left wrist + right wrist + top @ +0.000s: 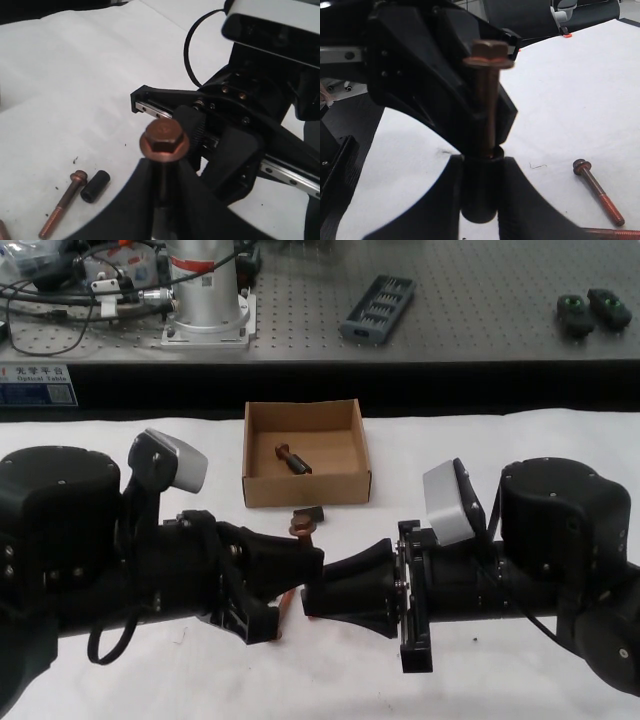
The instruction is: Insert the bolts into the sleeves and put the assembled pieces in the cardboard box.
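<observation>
Closest in, my right pincer [480, 167] is clamping the black sleeve [480, 200], and the held bolt [487, 107] is standing over it with its threaded end already well inside the bore. My left pincer [164, 167] is gripping that bolt on the shank, right under the hex head [164, 139]. Both pincers are meeting above the near edge of the desk [520, 445], about midway along it. Cardboard box [305, 490] is sitting toward the far edge, one finished piece [293, 458] lying inside. Loose bolt [62, 204] and loose sleeve [95, 186] are lying on the desk, just beside each other.

Step, as I'm judging it: insertion, well under way. Shank should be running dead in line with the bore before I'm pushing further, as any tilt is likely binding the threads in the bore. Planning on feeding straight along the axis, slowly, with the right side holding firm. My left fingers are sitting between head and sleeve, so they are probably needing to release or slide back before the head is seating.
</observation>
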You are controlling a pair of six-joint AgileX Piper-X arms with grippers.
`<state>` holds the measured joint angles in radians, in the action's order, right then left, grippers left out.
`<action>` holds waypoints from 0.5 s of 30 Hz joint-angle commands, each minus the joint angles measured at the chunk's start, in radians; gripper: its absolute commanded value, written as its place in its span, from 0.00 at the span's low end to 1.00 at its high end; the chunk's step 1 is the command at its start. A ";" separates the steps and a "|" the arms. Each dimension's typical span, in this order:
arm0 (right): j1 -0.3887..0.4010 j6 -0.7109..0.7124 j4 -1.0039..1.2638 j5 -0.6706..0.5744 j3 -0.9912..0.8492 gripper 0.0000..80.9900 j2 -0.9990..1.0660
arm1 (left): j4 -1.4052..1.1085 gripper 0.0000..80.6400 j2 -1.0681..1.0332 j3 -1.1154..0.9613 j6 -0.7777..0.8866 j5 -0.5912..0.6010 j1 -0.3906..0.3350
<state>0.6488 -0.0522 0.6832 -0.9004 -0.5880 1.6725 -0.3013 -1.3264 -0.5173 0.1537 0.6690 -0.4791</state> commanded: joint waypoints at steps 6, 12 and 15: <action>-0.008 -0.023 0.049 0.006 -0.008 0.06 -0.010 | -0.089 0.63 0.006 0.008 -0.029 -0.032 0.001; -0.008 -0.023 0.049 0.012 -0.008 0.06 -0.010 | -0.091 0.66 0.042 0.006 -0.026 -0.029 0.013; -0.008 -0.047 0.042 0.071 -0.024 0.06 -0.010 | -0.054 0.66 0.080 0.006 -0.062 -0.064 0.035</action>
<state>0.6468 -0.0522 0.7005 -0.8944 -0.5880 1.6725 -0.3735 -1.3041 -0.5099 0.1356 0.6358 -0.4656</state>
